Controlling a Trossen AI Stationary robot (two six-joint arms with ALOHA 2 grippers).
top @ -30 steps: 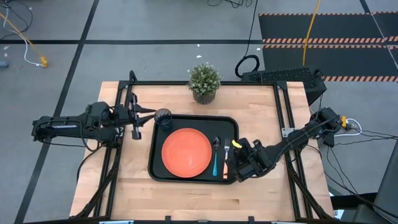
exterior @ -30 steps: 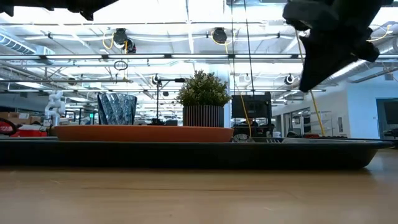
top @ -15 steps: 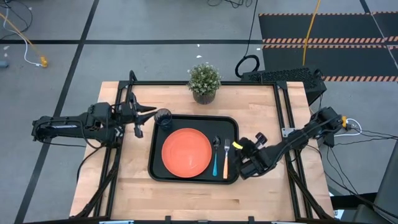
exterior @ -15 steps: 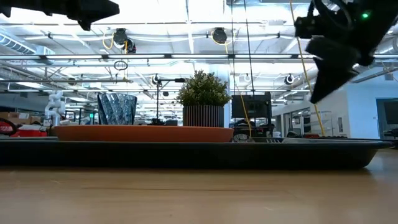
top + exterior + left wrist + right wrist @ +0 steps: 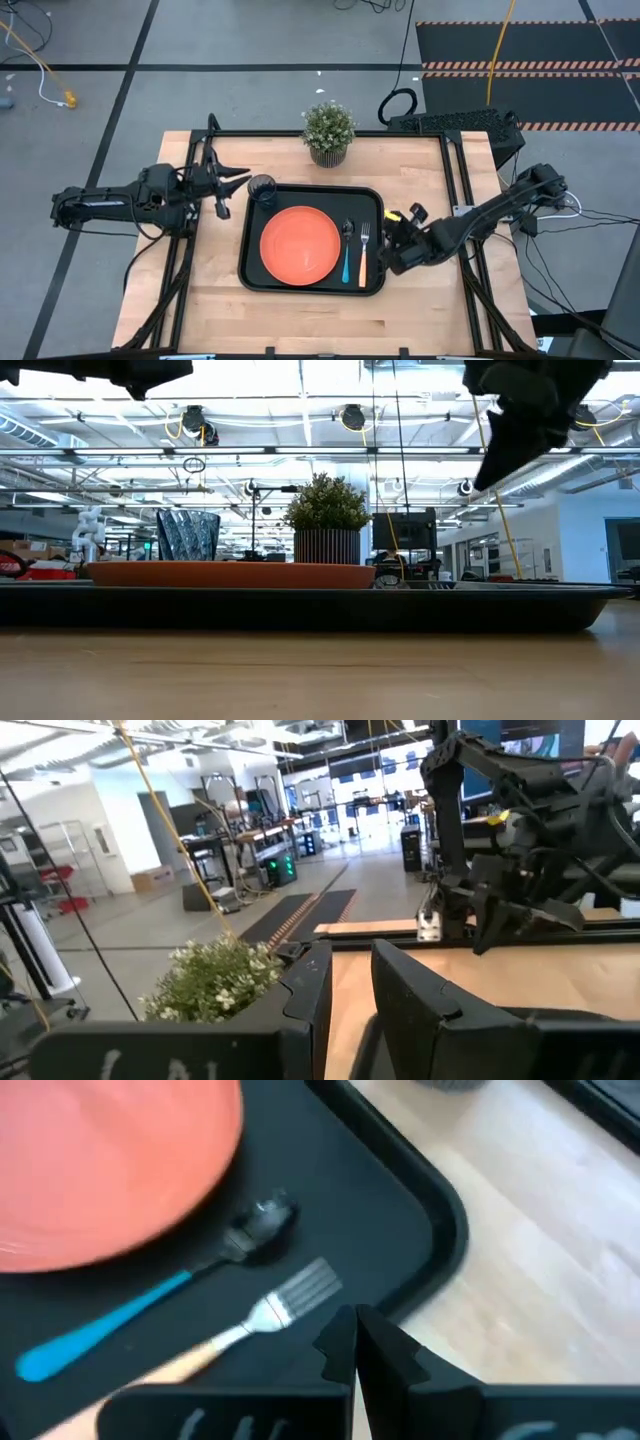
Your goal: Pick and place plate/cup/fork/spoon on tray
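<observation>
The black tray [image 5: 375,200] lies mid-table. On it lie the orange plate [image 5: 300,243], the blue-handled spoon [image 5: 347,256] and the orange-handled fork [image 5: 363,256], side by side right of the plate. The dark cup [image 5: 262,188] stands upright in the tray's far left corner. My right gripper [image 5: 388,258] is shut and empty, raised above the tray's right rim beside the fork [image 5: 270,1312]. My left gripper [image 5: 236,190] hangs just left of the cup, empty, with a narrow gap between its fingers [image 5: 350,970].
A potted green plant [image 5: 328,130] stands at the table's far edge behind the tray. Bare wood shows to the left, right and near side of the tray. Black frame rails run along the table's left and right sides.
My right gripper has stayed beside the fork, shifting slightly toward the table's far edge. The fork stays flat on the tray. My left gripper has stayed beside the cup.
</observation>
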